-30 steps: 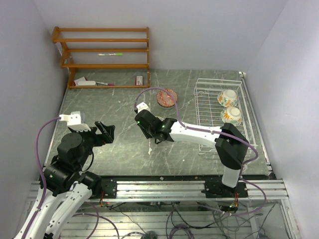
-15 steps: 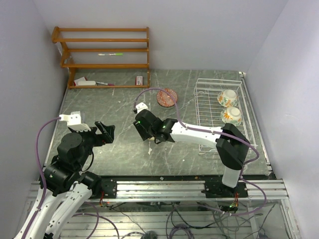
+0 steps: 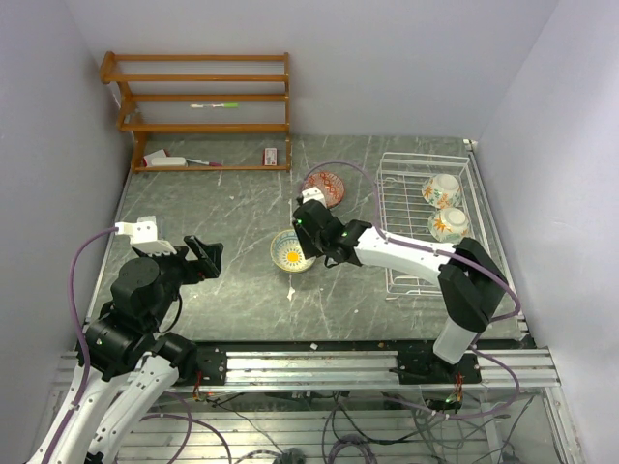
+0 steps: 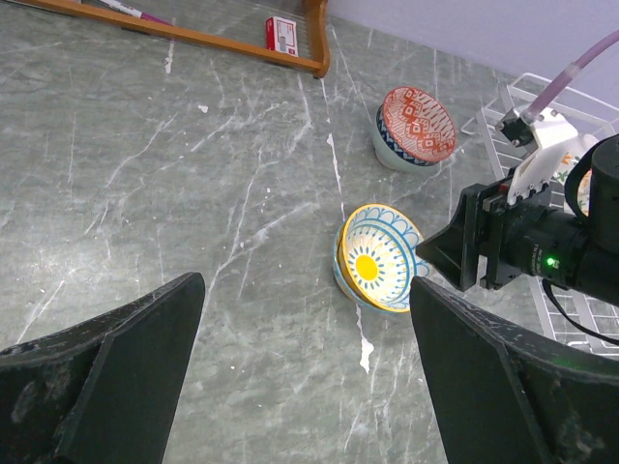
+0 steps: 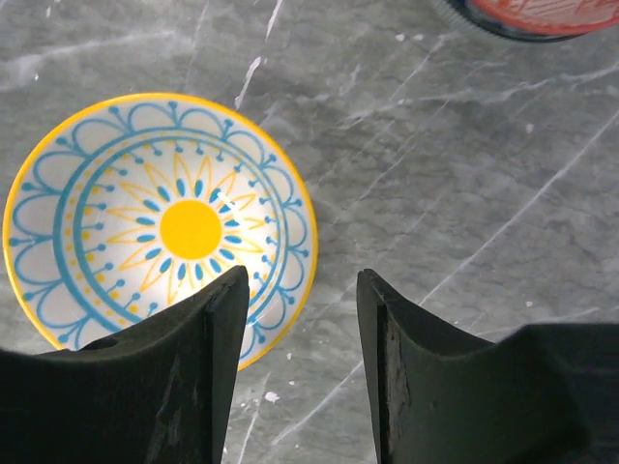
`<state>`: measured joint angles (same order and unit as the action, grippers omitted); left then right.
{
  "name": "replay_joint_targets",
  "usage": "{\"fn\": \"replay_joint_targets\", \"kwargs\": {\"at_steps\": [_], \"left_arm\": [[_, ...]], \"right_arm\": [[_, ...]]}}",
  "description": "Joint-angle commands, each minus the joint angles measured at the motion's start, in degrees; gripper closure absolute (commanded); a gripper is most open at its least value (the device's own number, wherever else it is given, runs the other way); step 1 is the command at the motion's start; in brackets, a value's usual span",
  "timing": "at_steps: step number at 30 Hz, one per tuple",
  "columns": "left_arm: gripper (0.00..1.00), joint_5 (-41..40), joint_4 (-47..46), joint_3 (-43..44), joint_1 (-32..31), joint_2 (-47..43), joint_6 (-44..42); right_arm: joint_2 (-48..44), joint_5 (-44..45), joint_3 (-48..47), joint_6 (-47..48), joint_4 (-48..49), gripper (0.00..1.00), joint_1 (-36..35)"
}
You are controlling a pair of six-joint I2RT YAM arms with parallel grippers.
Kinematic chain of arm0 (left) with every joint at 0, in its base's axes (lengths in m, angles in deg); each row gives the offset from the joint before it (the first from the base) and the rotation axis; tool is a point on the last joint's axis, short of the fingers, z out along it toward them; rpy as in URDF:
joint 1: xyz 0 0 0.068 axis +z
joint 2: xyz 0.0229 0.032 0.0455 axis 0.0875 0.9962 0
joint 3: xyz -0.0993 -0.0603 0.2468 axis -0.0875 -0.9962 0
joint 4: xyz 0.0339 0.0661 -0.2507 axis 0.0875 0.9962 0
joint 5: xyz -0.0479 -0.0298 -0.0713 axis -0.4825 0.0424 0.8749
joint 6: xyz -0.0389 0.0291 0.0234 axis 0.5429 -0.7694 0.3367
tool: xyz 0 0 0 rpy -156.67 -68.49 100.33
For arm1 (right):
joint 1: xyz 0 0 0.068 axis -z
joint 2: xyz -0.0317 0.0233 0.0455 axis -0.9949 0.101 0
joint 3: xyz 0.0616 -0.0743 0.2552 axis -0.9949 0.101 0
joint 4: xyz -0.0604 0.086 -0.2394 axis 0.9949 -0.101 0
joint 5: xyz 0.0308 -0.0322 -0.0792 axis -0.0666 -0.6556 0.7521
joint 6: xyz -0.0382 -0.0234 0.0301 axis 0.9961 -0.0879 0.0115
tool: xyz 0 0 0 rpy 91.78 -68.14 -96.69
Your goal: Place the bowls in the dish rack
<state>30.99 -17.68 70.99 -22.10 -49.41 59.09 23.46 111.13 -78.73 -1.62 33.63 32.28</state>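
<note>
Four bowls showed in the top view. Far floral bowl (image 3: 442, 189) and near floral bowl (image 3: 449, 224) sat inside the white dish rack (image 3: 389, 198) at the table's right. Red-patterned bowl (image 3: 326, 187) and teal-yellow bowl (image 3: 288, 251) sat on the grey table (image 3: 232, 203), left of the dish rack and apart from each other. Right gripper (image 3: 308, 250) was at the teal-yellow bowl's right edge; its jaw state was unclear from there. Left gripper (image 3: 205, 254) hung over bare table, well left of that bowl. Wooden shelf (image 3: 198, 106) stood at the far left corner.

Left wrist view: left gripper (image 4: 305, 387) gaped wide, holding nothing. Teal-yellow bowl (image 4: 375, 269) sat upright ahead, right gripper (image 4: 432, 253) just beside its right rim. Red-patterned bowl (image 4: 414, 126) lay farther off, dish rack (image 4: 527, 89) wire at the right edge.

Right wrist view: right gripper (image 5: 302, 282) was parted, one finger over the inside of the teal-yellow bowl (image 5: 160, 232), the other outside, the rim between them. Contact could not be told. Red-patterned bowl (image 5: 542, 12) edge showed at the top.
</note>
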Motion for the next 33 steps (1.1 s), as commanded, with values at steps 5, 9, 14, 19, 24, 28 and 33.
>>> {"fn": "replay_joint_targets", "kwargs": {"at_steps": [5, 9, 14, 19, 24, 28, 33], "left_arm": [[0.02, -0.61, -0.37, 1.29, -0.4, -0.61, -0.03], [0.02, -0.55, -0.37, 1.29, -0.32, -0.42, -0.03], [0.02, -0.48, -0.37, 1.29, -0.4, -0.43, -0.04], [0.02, -0.49, -0.37, 1.28, -0.4, -0.41, -0.05], [0.02, -0.48, -0.46, 1.21, -0.4, -0.61, -0.04], [0.02, -0.39, -0.46, 1.2, -0.4, -0.57, -0.04], [0.02, -0.31, -0.49, 1.2, -0.4, -0.67, -0.12]], "right_arm": [[-2.4, -9.89, 0.86, 1.48, 7.75, 0.52, -2.1], [-0.54, -11.01, -1.42, 1.73, 8.26, 0.49, -3.65], [2.83, -12.48, -3.75, 0.53, 8.34, 0.45, -3.98], [4.46, -13.35, -5.62, -0.21, 9.15, 0.45, -4.41], [6.99, -13.47, -8.25, -0.64, 8.33, 0.45, -4.76], [8.96, -13.41, -10.31, -0.96, 7.02, 0.45, -5.16], [10.8, -10.59, -12.17, -1.86, 4.82, 0.49, -5.8]]}}
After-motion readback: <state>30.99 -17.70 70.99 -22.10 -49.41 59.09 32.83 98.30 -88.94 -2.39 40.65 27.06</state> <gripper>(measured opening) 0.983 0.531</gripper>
